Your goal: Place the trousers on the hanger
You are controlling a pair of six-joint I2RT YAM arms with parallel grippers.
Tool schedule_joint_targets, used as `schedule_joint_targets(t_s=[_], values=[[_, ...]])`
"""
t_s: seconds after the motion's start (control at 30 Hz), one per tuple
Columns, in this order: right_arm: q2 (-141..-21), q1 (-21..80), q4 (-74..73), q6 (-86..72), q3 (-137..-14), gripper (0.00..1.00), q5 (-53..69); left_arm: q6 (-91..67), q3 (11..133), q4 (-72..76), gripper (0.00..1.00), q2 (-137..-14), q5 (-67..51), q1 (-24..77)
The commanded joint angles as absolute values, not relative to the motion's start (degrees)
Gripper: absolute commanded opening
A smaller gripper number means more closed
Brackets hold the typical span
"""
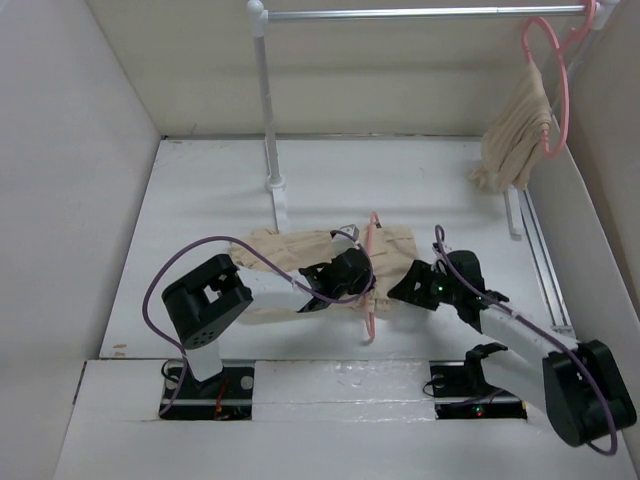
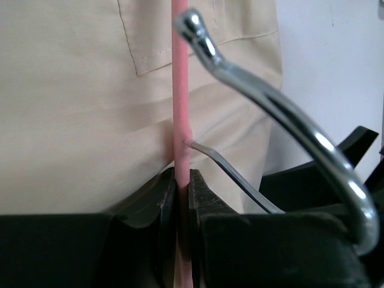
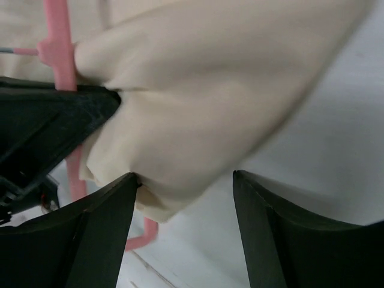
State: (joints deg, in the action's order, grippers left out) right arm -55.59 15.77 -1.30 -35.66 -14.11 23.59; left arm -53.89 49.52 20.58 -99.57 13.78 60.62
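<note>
**Ask:** Where do things lie?

**Me:** The trousers (image 1: 285, 245) are flat on the table (image 1: 200, 200), mid-scene, just far of my two arms. The hanger (image 1: 368, 325) crosses their right part, running near to far. My left pincer (image 2: 183, 180) is clamped together on its pink rod, with the metal hook (image 2: 282, 114) curving over to the right. My right pincer (image 3: 186, 177) stands apart. A fold of cloth hangs at its left finger and nothing is nipped.

**Ask:** What could go wrong?

**Me:** The rod is thin and smooth. I judge it could twist or slide in my left grip if the cloth drags on it. The fold at my right could drop away before I close, since only its edge sits between the jaws. If I close too far left, I may catch the rod along with the cloth. The hook could also snag the fabric near the pocket (image 2: 150, 30).

**Ask:** Any writing or labels?

**Me:** None that I can read on the cloth, the hanger or my arms.
</note>
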Motion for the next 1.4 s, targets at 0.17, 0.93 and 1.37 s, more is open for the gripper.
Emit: schedule_joint_targets(t_s=[0.17, 0.93, 1.37], values=[[-66.0, 22.8, 11.1, -42.6, -15.6, 0.27, 19.6, -52.8, 48.3, 18.6, 0.00, -96.8, 12.7, 60.6], [-55.5, 1.4, -19.0, -14.2, -24.2, 0.00, 14.9, -50.4, 43.1, 8.5, 0.00, -88.4, 20.2, 55.8], [-56.1, -2.8, -20.6, -8.4, -24.8, 0.09, 20.0, -48.6, 47.8, 4.9, 0.00, -85.0, 22.6, 57.4]])
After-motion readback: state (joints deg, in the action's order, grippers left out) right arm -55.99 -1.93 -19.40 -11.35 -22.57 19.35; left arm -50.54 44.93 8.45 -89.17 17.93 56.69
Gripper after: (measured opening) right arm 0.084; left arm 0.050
